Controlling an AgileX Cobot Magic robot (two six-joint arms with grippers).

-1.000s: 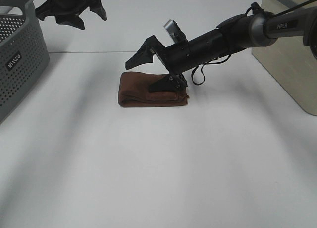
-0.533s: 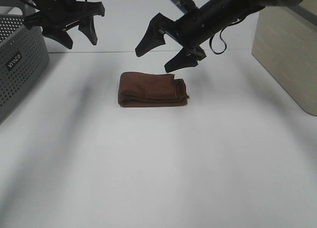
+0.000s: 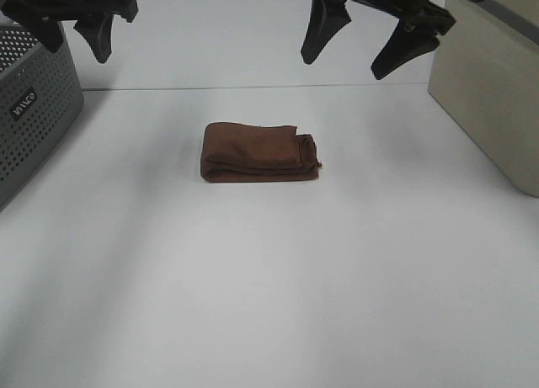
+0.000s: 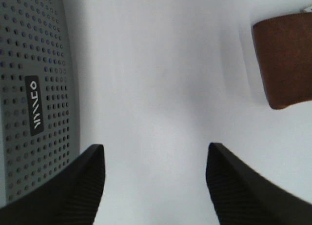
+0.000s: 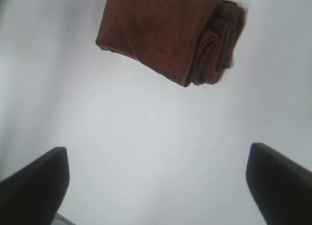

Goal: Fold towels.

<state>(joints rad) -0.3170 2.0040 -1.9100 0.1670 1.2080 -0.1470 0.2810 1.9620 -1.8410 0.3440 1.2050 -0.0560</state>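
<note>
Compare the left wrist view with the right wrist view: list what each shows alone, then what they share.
Left wrist only: the grey perforated basket with its label.
Right wrist only: most of the folded brown towel, including its layered rolled end.
Both: the white table, part of the towel, and each gripper's own open, empty jaws, left gripper and right gripper, raised clear of the towel.

Brown towel [image 3: 259, 153] folded compact, flat on table centre

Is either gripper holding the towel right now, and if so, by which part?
Nothing is held. The left gripper and right gripper are both open and raised above the table, clear of the folded towel.
</note>
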